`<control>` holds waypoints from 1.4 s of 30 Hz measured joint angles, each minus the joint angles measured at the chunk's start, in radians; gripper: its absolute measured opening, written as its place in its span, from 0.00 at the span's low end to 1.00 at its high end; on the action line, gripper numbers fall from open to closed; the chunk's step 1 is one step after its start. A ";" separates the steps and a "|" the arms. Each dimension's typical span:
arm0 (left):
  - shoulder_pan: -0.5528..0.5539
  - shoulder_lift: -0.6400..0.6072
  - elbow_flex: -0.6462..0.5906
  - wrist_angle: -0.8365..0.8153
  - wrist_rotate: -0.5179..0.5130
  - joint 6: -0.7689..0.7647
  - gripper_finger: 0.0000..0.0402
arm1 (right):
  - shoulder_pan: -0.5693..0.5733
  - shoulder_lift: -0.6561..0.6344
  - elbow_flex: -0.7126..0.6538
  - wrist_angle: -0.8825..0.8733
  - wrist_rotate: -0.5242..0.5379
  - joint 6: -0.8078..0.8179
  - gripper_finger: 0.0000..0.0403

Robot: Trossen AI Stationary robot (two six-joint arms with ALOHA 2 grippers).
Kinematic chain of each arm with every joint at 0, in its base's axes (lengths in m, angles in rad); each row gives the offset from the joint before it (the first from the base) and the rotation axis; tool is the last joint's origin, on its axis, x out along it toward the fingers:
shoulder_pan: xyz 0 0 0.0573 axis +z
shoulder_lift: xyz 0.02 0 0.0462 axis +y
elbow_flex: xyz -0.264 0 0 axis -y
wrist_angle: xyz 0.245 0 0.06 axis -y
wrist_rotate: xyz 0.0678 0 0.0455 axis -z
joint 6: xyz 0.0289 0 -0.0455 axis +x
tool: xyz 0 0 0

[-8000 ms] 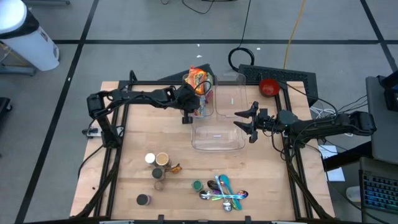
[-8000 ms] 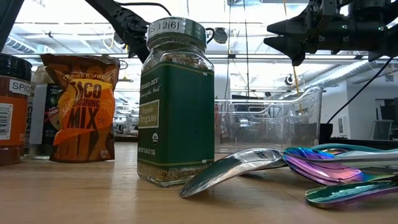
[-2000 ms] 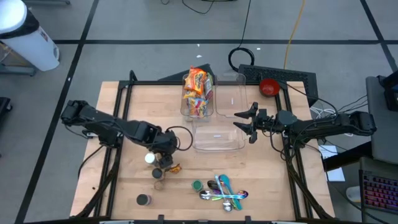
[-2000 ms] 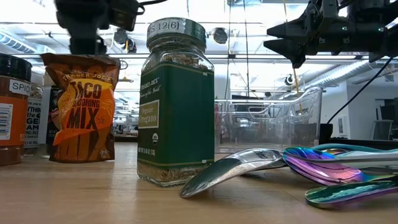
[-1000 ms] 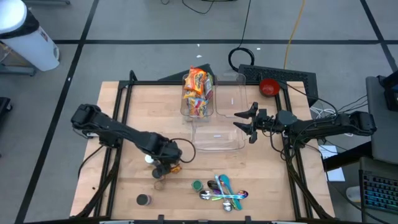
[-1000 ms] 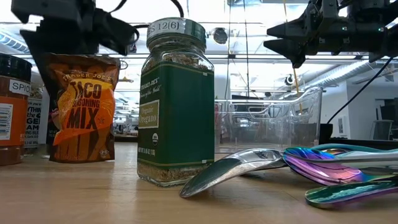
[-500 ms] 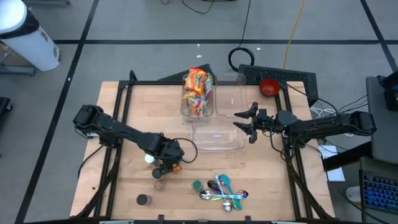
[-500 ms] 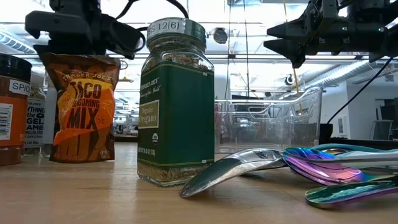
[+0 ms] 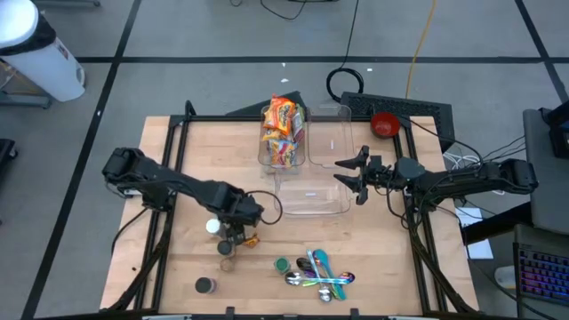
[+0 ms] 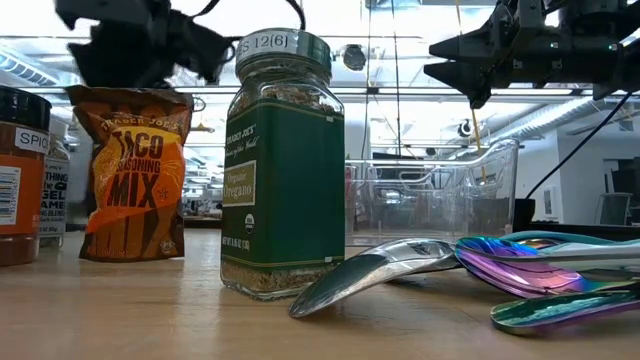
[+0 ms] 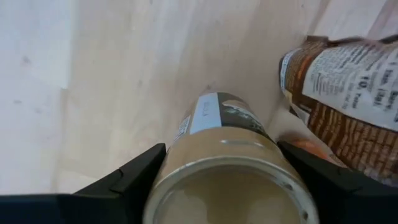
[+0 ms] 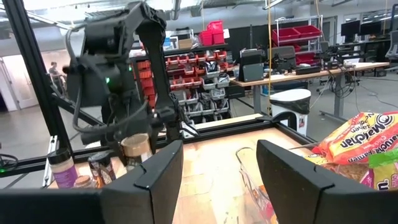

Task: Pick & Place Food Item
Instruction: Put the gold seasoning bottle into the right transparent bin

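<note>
My left gripper (image 9: 233,233) pinches a tan-lidded spice jar (image 11: 225,168) above the tabletop (image 9: 373,258). My right gripper (image 9: 353,177) hovers spread over the clear bin (image 9: 311,206)

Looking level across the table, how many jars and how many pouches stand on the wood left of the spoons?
Jars: 3 (oregano jar, orange spice jar, half-hidden jar behind it)
Pouches: 1 (taco seasoning pouch)
Total: 4

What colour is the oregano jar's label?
Dark green on the oregano jar, clearest in the low view.
</note>
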 joint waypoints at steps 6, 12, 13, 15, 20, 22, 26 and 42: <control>0.039 0.002 0.178 -0.113 -0.071 0.105 0.69 | 0.000 0.000 0.000 0.001 0.000 0.003 0.49; 0.090 0.001 0.388 -0.115 -0.209 0.163 0.69 | 0.000 0.000 0.000 0.031 0.000 -0.002 0.49; 0.097 0.001 0.411 -0.110 -0.234 0.181 0.69 | 0.000 0.000 0.000 0.034 -0.001 -0.006 0.49; 0.112 0.001 0.444 -0.085 -0.280 0.228 0.69 | 0.000 0.000 0.005 0.015 -0.006 -0.020 0.49; 0.151 0.005 0.461 0.052 -0.333 0.362 0.69 | 0.002 0.043 0.062 -0.052 -0.053 -0.027 0.53; 0.169 0.019 0.462 0.112 -0.329 0.415 0.69 | 0.002 0.086 0.099 -0.075 -0.072 -0.046 0.57; 0.197 0.059 0.461 0.194 -0.328 0.502 0.69 | 0.002 0.190 0.185 -0.132 -0.079 -0.084 0.67; 0.231 0.133 0.460 0.263 -0.238 0.584 0.69 | 0.007 0.590 0.437 -0.170 -0.179 -0.204 0.70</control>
